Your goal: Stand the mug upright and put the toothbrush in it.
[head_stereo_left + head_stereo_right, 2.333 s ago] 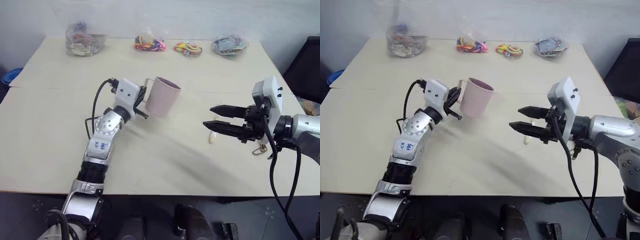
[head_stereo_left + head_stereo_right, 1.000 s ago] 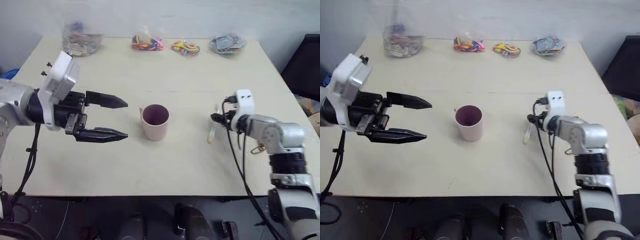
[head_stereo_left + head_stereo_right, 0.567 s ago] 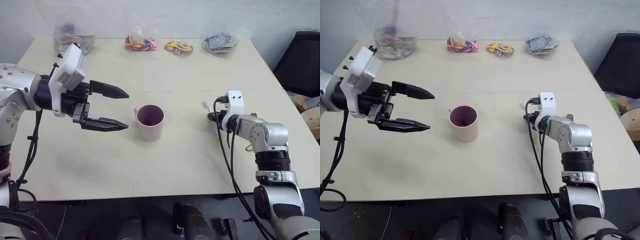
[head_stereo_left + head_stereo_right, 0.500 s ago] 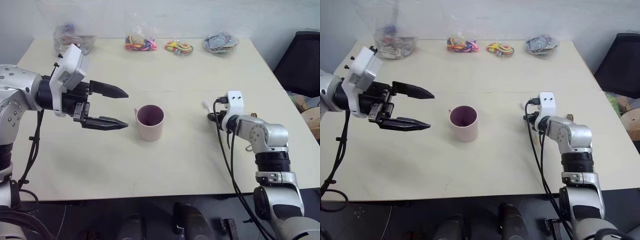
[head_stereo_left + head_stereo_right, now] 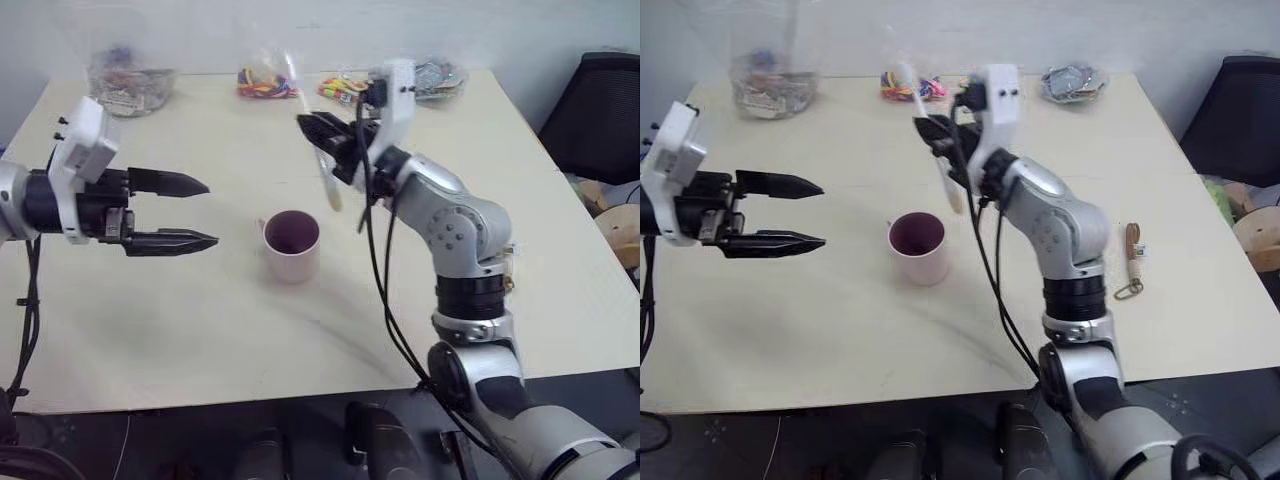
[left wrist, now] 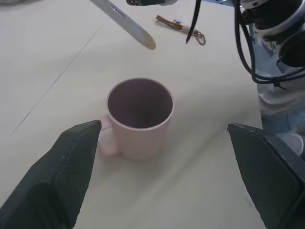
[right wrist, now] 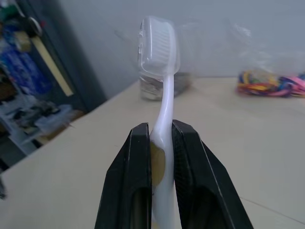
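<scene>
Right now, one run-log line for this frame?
mug: upright on table | toothbrush: in the air above and beside the mug, not in it | right gripper: shut on toothbrush | left gripper: open, empty, beside mug

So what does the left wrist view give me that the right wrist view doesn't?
Left wrist view alone: the mug standing upright, mouth open, with the left gripper spread wide either side of it, and a brown strap with a metal clip lying on the table beyond.

Right wrist view alone: the right gripper clamped on the toothbrush handle, bristle head up, plus a clear bag and coloured bands behind.

Both: the toothbrush, its handle end above and behind the mug, and the table.
</scene>
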Robot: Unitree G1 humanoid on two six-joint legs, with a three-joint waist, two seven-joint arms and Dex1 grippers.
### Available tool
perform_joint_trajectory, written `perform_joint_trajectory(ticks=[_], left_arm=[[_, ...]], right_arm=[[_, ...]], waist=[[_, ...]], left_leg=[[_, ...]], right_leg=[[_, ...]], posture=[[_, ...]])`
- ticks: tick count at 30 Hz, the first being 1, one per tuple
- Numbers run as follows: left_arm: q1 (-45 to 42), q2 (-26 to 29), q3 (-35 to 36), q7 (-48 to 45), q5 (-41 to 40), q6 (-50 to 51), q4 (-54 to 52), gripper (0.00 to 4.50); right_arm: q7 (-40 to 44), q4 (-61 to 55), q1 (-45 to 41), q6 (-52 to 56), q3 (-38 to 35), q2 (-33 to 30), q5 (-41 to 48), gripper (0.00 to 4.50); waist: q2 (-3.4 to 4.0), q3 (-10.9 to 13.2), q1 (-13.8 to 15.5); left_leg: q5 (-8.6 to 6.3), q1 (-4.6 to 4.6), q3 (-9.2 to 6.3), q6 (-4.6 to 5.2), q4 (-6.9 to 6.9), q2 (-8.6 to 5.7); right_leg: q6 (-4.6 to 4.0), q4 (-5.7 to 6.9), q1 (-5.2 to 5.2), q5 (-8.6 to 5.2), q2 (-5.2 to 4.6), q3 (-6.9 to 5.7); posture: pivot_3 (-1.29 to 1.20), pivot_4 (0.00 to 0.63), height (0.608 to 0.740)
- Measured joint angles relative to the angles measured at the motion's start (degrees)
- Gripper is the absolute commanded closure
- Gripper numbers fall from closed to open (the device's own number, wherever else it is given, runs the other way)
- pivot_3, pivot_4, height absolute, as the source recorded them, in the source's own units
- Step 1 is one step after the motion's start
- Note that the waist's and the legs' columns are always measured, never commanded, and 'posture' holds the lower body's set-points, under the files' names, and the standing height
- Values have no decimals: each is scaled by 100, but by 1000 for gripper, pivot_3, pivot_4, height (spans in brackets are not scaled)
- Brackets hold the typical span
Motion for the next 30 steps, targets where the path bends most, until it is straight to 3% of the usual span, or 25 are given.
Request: perform_joint_trajectory(ticks=[8, 16, 17, 21, 27, 30], left_arm=[[119, 2, 218, 218, -101, 49, -230, 0], [121, -85, 222, 436, -306, 240, -371, 0], [128, -85, 225, 409, -381, 289, -374, 0], [308, -83, 317, 343, -447, 271, -351, 0], [661, 167, 489, 123, -307, 37, -27, 0], [877, 358, 634, -78, -159, -157, 169, 0]], right_arm=[[63, 625, 422, -904, 573, 608, -445, 4237], [558, 250, 1134, -1570, 1022, 294, -890, 1591], [702, -37, 1196, -1513, 1042, 115, -825, 1591], [1471, -1226, 1258, -710, 785, -1158, -88, 1591], [3990, -1723, 1587, 684, -191, -4879, 1255, 1591], [4976, -1447, 2083, 633, -392, -6008, 1188, 1591]], waist=[[-2, -1, -20], [-2, -1, -22], [-2, -1, -11], [-2, 0, 34], [-4, 3, 211], [-8, 3, 230]], left_leg=[[0, 10, -1, -1, 4, -6], [0, 9, -2, -1, 5, -5], [0, 9, -3, -1, 5, -4], [0, 8, -9, 0, 9, -4], [-5, 8, 5, 9, 5, 6], [-6, 20, 28, 12, 4, 11]], right_leg=[[0, -4, 17, 0, -4, 1], [0, -5, 17, 0, -5, 2], [0, -6, 17, 0, -4, 1], [0, -10, 24, 0, -8, 0], [0, -40, 31, 0, 2, 3], [2, -38, 35, 1, 5, 17]], posture=[[0, 150, 740], [0, 150, 740], [0, 150, 740], [0, 150, 740], [0, 150, 740], [0, 150, 740]])
